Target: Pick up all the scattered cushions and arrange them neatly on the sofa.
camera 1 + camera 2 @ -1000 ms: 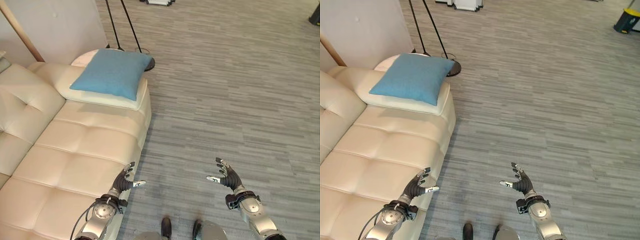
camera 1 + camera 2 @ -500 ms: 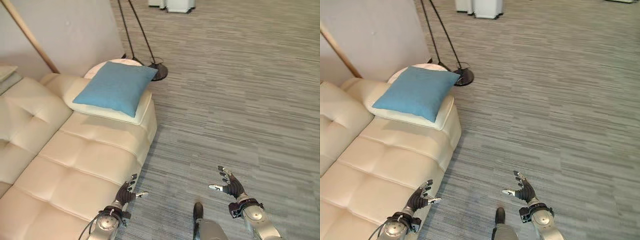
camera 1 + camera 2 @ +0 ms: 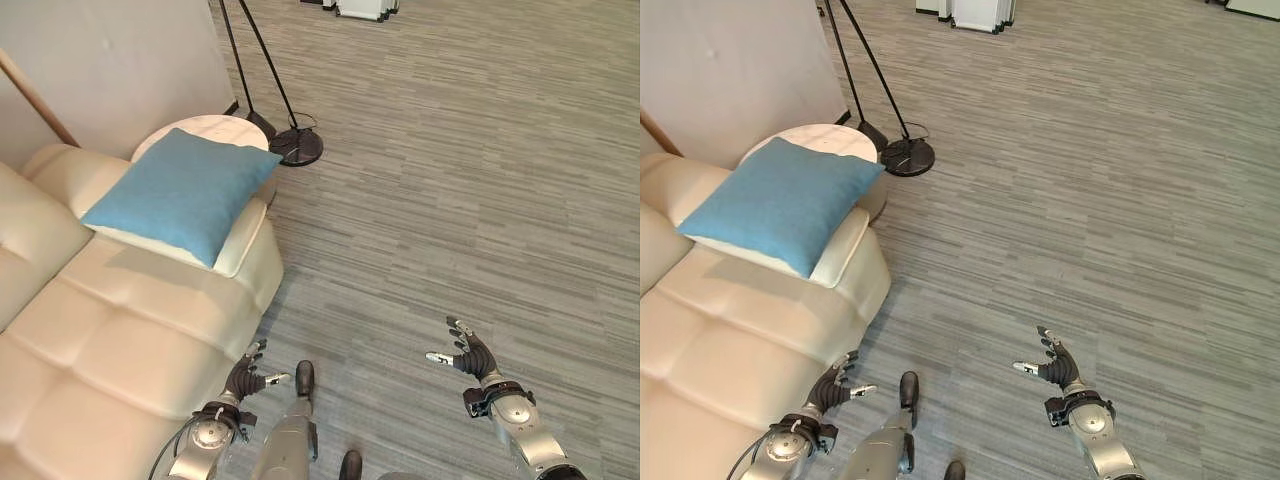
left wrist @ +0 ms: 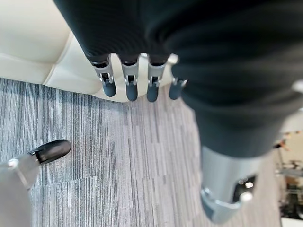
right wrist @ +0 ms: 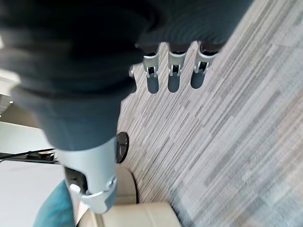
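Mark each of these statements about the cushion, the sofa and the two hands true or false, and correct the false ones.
1. The blue cushion lies on the sofa's armrest end. True.
2. The left hand grips the cushion. False: it is open and holds nothing.
3. The right hand hangs open over the grey floor. True.
4. The floor lamp's base stands on the sofa. False: it stands on the floor beside a round side table.
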{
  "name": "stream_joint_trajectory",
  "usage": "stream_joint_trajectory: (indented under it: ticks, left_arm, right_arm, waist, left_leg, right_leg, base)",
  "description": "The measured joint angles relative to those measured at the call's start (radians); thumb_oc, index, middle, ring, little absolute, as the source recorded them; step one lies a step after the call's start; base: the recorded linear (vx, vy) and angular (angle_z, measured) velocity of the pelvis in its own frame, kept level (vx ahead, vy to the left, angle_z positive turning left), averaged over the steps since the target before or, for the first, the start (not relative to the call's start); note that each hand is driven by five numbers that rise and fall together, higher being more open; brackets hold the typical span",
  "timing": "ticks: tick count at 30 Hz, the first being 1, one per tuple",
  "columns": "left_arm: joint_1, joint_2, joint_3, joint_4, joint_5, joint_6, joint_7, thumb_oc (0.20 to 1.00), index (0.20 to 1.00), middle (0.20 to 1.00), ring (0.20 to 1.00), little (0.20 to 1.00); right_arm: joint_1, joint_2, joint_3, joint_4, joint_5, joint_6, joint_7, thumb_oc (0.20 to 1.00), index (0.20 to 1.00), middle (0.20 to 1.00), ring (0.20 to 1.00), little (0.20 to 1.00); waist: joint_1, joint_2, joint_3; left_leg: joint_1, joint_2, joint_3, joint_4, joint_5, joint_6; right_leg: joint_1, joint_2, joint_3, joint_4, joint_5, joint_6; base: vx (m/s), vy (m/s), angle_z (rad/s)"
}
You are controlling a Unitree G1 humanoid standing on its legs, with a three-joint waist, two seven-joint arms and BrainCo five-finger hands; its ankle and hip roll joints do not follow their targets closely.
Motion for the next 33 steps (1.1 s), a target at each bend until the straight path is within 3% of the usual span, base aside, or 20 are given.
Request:
stream_joint_trajectory:
  ticks: [1, 2, 5, 6, 7, 10, 11, 12, 14, 15, 18, 20, 21, 23, 25, 26, 27, 29, 31, 33]
  left_arm:
    - [0.010, -0.013, 0.012, 0.000, 0.000, 0.000, 0.000, 1.000, 1.000, 1.000, 1.000, 1.000]
    - [0.013, -0.020, 0.015, 0.001, 0.000, 0.000, 0.000, 1.000, 1.000, 1.000, 1.000, 1.000]
    - [0.030, -0.010, 0.020, -0.003, 0.000, -0.002, 0.000, 1.000, 1.000, 1.000, 1.000, 1.000]
    - [0.029, 0.002, 0.021, -0.007, 0.000, -0.002, -0.001, 1.000, 1.000, 1.000, 1.000, 1.000]
    - [0.024, 0.016, 0.023, -0.007, 0.000, -0.001, -0.001, 1.000, 1.000, 1.000, 1.000, 1.000]
    - [-0.026, 0.027, 0.021, -0.008, 0.000, -0.002, -0.001, 1.000, 1.000, 1.000, 1.000, 1.000]
    - [-0.035, 0.027, 0.023, -0.009, 0.000, -0.003, 0.000, 1.000, 1.000, 1.000, 1.000, 1.000]
    - [-0.037, 0.028, 0.027, -0.009, 0.000, -0.001, 0.001, 1.000, 1.000, 1.000, 1.000, 1.000]
    - [-0.025, 0.034, 0.023, -0.010, 0.001, -0.004, -0.001, 1.000, 1.000, 1.000, 1.000, 1.000]
    - [-0.005, 0.032, 0.024, -0.010, 0.000, -0.007, 0.000, 1.000, 1.000, 1.000, 1.000, 1.000]
    - [0.025, 0.025, 0.022, -0.004, 0.000, -0.004, -0.001, 1.000, 1.000, 1.000, 1.000, 1.000]
    - [0.030, 0.004, 0.022, 0.016, 0.000, -0.004, -0.001, 1.000, 1.000, 1.000, 1.000, 1.000]
    - [0.030, -0.003, 0.022, 0.022, 0.000, -0.004, -0.004, 1.000, 1.000, 1.000, 1.000, 1.000]
    - [0.050, 0.007, 0.024, 0.020, 0.000, -0.007, -0.007, 1.000, 1.000, 1.000, 1.000, 1.000]
    - [0.049, 0.000, 0.021, 0.030, 0.000, -0.007, -0.007, 1.000, 1.000, 1.000, 1.000, 1.000]
    - [0.041, -0.007, 0.019, 0.028, 0.000, -0.009, -0.009, 1.000, 1.000, 1.000, 1.000, 1.000]
    - [0.023, -0.007, 0.016, 0.024, 0.000, -0.010, -0.011, 1.000, 1.000, 1.000, 1.000, 1.000]
    - [0.026, -0.005, 0.023, 0.024, 0.000, -0.010, -0.011, 1.000, 1.000, 1.000, 1.000, 1.000]
    - [0.013, -0.002, 0.025, 0.031, -0.001, -0.017, -0.007, 1.000, 1.000, 1.000, 1.000, 1.000]
    - [0.010, -0.003, 0.026, 0.033, -0.004, -0.017, 0.000, 1.000, 1.000, 1.000, 1.000, 1.000]
  right_arm:
    - [0.010, 0.000, -0.016, -0.001, 0.000, 0.000, 0.000, 1.000, 1.000, 1.000, 1.000, 1.000]
    - [0.042, -0.008, -0.024, 0.000, 0.000, 0.005, 0.001, 1.000, 1.000, 1.000, 1.000, 1.000]
    - [0.077, 0.002, -0.022, -0.011, -0.001, 0.012, 0.009, 1.000, 1.000, 1.000, 1.000, 1.000]
    - [0.098, 0.012, -0.024, -0.026, -0.001, 0.014, 0.011, 1.000, 1.000, 1.000, 1.000, 1.000]
    - [0.112, 0.018, -0.023, -0.051, -0.001, 0.014, 0.017, 1.000, 1.000, 1.000, 1.000, 1.000]
    - [0.100, 0.021, -0.023, -0.049, -0.001, 0.015, 0.025, 1.000, 1.000, 1.000, 1.000, 1.000]
    - [0.090, 0.022, -0.024, -0.053, -0.001, 0.016, 0.029, 1.000, 1.000, 1.000, 1.000, 1.000]
    - [0.086, 0.027, -0.025, -0.056, -0.001, 0.015, 0.031, 1.000, 1.000, 1.000, 1.000, 1.000]
    - [0.090, 0.028, -0.022, -0.066, -0.001, 0.011, 0.034, 1.000, 1.000, 1.000, 1.000, 1.000]
    - [0.086, 0.026, -0.022, -0.052, -0.002, 0.003, 0.032, 1.000, 1.000, 1.000, 1.000, 1.000]
    - [0.076, 0.026, -0.021, -0.037, -0.003, 0.003, 0.032, 1.000, 1.000, 1.000, 1.000, 1.000]
    - [0.078, 0.024, -0.022, -0.031, -0.003, 0.003, 0.031, 1.000, 1.000, 1.000, 1.000, 1.000]
    - [0.081, 0.026, -0.022, -0.031, -0.002, 0.006, 0.030, 1.000, 1.000, 1.000, 1.000, 1.000]
    - [0.078, 0.030, -0.022, -0.027, -0.003, 0.005, 0.030, 1.000, 1.000, 1.000, 1.000, 1.000]
    - [0.077, 0.028, -0.028, 0.003, -0.002, 0.003, 0.023, 1.000, 1.000, 1.000, 1.000, 1.000]
    - [0.078, 0.025, -0.027, 0.011, -0.003, 0.005, 0.022, 1.000, 1.000, 1.000, 1.000, 1.000]
    - [0.079, 0.019, -0.030, 0.012, -0.002, 0.005, 0.025, 1.000, 1.000, 1.000, 1.000, 1.000]
    - [0.067, 0.019, -0.037, 0.029, -0.001, 0.002, 0.024, 1.000, 1.000, 1.000, 1.000, 1.000]
    - [0.050, 0.014, -0.045, 0.039, 0.008, 0.002, 0.024, 1.000, 1.000, 1.000, 1.000, 1.000]
    - [0.043, 0.015, -0.059, 0.034, 0.015, -0.002, 0.022, 1.000, 1.000, 1.000, 1.000, 1.000]
  waist:
    - [-0.003, 0.016, -0.004]
    - [-0.002, 0.038, -0.019]
    - [-0.003, 0.032, -0.042]
    - [-0.005, 0.011, -0.054]
    - [-0.011, -0.016, -0.072]
    - [-0.018, -0.015, -0.070]
    - [-0.012, -0.006, -0.064]
    - [-0.016, 0.009, -0.054]
    - [-0.016, 0.018, -0.049]
    - [-0.015, 0.027, -0.050]
    - [-0.021, 0.031, -0.034]
    - [-0.034, 0.042, -0.017]
    - [-0.048, 0.032, -0.009]
    - [-0.041, -0.003, -0.001]
    - [-0.051, -0.020, -0.008]
    - [-0.053, -0.001, 0.003]
    - [-0.052, 0.026, 0.011]
    - [-0.045, 0.041, 0.014]
    - [-0.031, 0.024, 0.017]
    - [-0.034, 0.001, 0.021]
  left_leg:
    - [0.023, -0.002, 0.018, -0.001, 0.012, 0.032]
    - [0.065, -0.016, 0.031, 0.022, 0.029, 0.068]
    - [0.131, -0.023, 0.032, 0.033, 0.050, 0.115]
    - [0.158, -0.047, 0.025, 0.016, 0.050, 0.131]
    - [0.192, -0.104, 0.004, -0.005, 0.017, 0.172]
    - [0.215, -0.140, -0.031, -0.006, 0.012, 0.178]
    - [0.238, -0.144, -0.075, -0.009, -0.020, 0.205]
    - [0.270, -0.131, -0.096, -0.022, -0.016, 0.175]
    - [0.312, -0.126, -0.116, -0.032, -0.019, 0.179]
    - [0.336, -0.116, -0.155, -0.034, -0.054, 0.175]
    - [0.347, -0.112, -0.219, -0.035, -0.080, 0.174]
    - [0.367, -0.102, -0.286, -0.035, -0.094, 0.164]
    - [0.384, -0.100, -0.300, -0.034, -0.086, 0.132]
    - [0.419, -0.132, -0.359, -0.029, -0.113, 0.118]
    - [0.412, -0.148, -0.471, 0.022, -0.158, 0.098]
    - [0.405, -0.140, -0.505, 0.043, -0.161, 0.101]
    - [0.398, -0.120, -0.510, 0.063, -0.158, 0.076]
    - [0.394, -0.097, -0.501, 0.078, -0.170, 0.044]
    - [0.334, -0.091, -0.373, 0.184, -0.159, 0.002]
    - [0.265, -0.056, -0.170, 0.264, -0.162, -0.037]
  right_leg:
    - [0.012, 0.000, 0.000, 0.028, -0.008, 0.008]
    - [0.022, -0.007, 0.006, 0.117, -0.053, 0.069]
    - [-0.041, -0.051, 0.001, 0.375, -0.086, 0.096]
    - [-0.093, -0.099, -0.011, 0.529, -0.105, 0.094]
    - [-0.174, -0.203, -0.013, 0.700, -0.129, 0.114]
    - [-0.263, -0.269, 0.045, 0.762, -0.130, 0.128]
    - [-0.295, -0.263, 0.066, 0.758, -0.131, 0.127]
    - [-0.313, -0.242, 0.088, 0.757, -0.140, 0.120]
    - [-0.331, -0.218, 0.109, 0.709, -0.143, 0.131]
    - [-0.394, -0.204, 0.095, 0.586, -0.138, 0.131]
    - [-0.481, -0.179, 0.095, 0.406, -0.069, 0.128]
    - [-0.495, -0.131, 0.148, 0.260, -0.006, 0.133]
    - [-0.491, -0.119, 0.170, 0.175, 0.055, 0.140]
    - [-0.496, -0.136, 0.170, 0.138, 0.111, 0.140]
    - [-0.453, -0.136, 0.206, 0.117, 0.145, 0.148]
    - [-0.432, -0.125, 0.205, 0.118, 0.147, 0.150]
    - [-0.400, -0.106, 0.202, 0.120, 0.168, 0.115]
    - [-0.380, -0.094, 0.170, 0.130, 0.186, 0.046]
    - [-0.350, -0.100, 0.111, 0.129, 0.170, 0.012]
    - [-0.314, -0.114, 0.070, 0.080, 0.170, -0.023]
  base:
    - [0.59, 0.419, -0.18]
    - [0.42, 0.316, -0.04]
    - [0.31, 0.260, 0.03]
    - [0.27, 0.228, 0.33]
    - [0.27, 0.227, 0.43]
    - [0.30, 0.148, 0.58]
    - [0.27, 0.085, 0.60]
    - [0.27, 0.056, 0.56]
    - [0.31, 0.047, 0.63]
    - [0.26, -0.003, 0.53]
    - [0.28, -0.032, 0.53]
    - [0.17, -0.029, 0.88]
    - [0.17, -0.043, 1.08]
    - [0.24, -0.094, 1.17]
    - [0.20, -0.148, 1.53]
    - [0.27, -0.240, 2.33]
    - [0.26, -0.231, 2.15]
    - [0.21, -0.203, 1.85]
    - [0.13, -0.141, 1.59]
    - [0.15, -0.061, 1.00]
